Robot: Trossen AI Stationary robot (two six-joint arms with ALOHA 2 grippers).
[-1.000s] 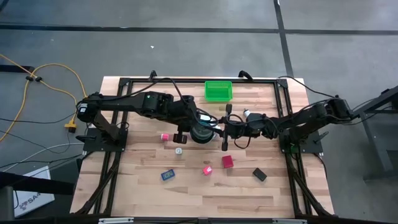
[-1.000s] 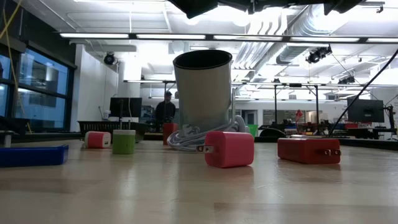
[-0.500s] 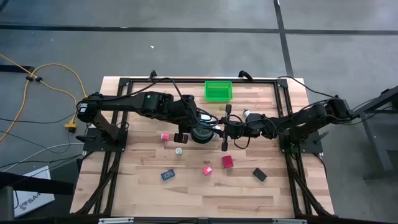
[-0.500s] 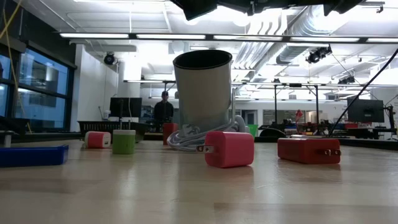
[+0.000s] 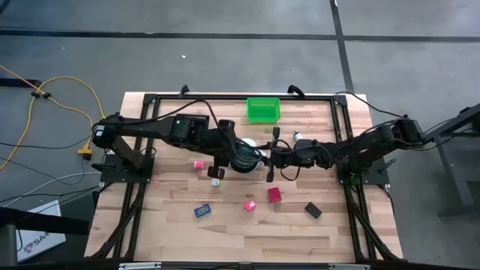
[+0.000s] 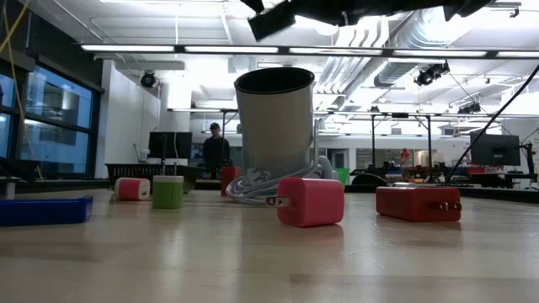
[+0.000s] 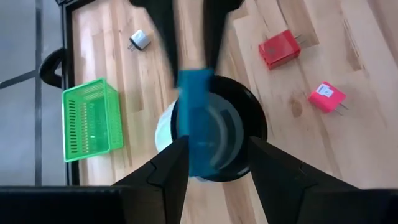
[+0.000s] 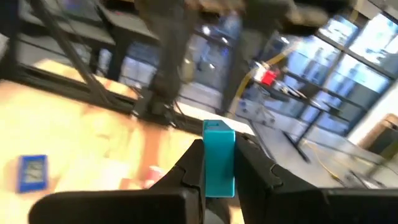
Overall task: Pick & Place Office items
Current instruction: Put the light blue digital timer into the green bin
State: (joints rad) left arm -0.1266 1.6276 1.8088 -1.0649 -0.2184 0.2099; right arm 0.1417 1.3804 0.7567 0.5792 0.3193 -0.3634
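A silvery cup (image 6: 275,126) stands upright mid-table, its dark mouth (image 5: 242,159) facing up. My right gripper (image 5: 264,157) reaches in from the right and is shut on a teal flat rectangle (image 7: 196,115) over that mouth. My left gripper (image 7: 217,146) hangs open above the cup's left side (image 5: 223,156) and touches nothing. Lying on the table are a red block (image 5: 274,195), a pink block (image 5: 250,204), a blue rectangle (image 5: 202,211), a black piece (image 5: 313,211), a small pink block (image 5: 199,164) and a white round bit (image 5: 216,181). My right gripper pinches the teal flat rectangle between its two fingers, one on each broad face (image 8: 218,140). The fingers (image 7: 214,31) come about level from the table's right. The piece is lifted clear and sticks out past the fingertips over the cup's open mouth (image 7: 255,118).
A green bin (image 5: 263,109) sits by the far edge, with a small silvery piece (image 7: 140,40) near it. A dark frame (image 5: 142,150) borders the table. Bare wood lies along the near edge (image 5: 247,240). A person (image 6: 216,151) stands in the room beyond.
My left arm has shifted slightly toward the near edge, and my right gripper now dips into the top of the low view. The person in the room behind has walked leftward. The cup and the loose pieces have stayed in place.
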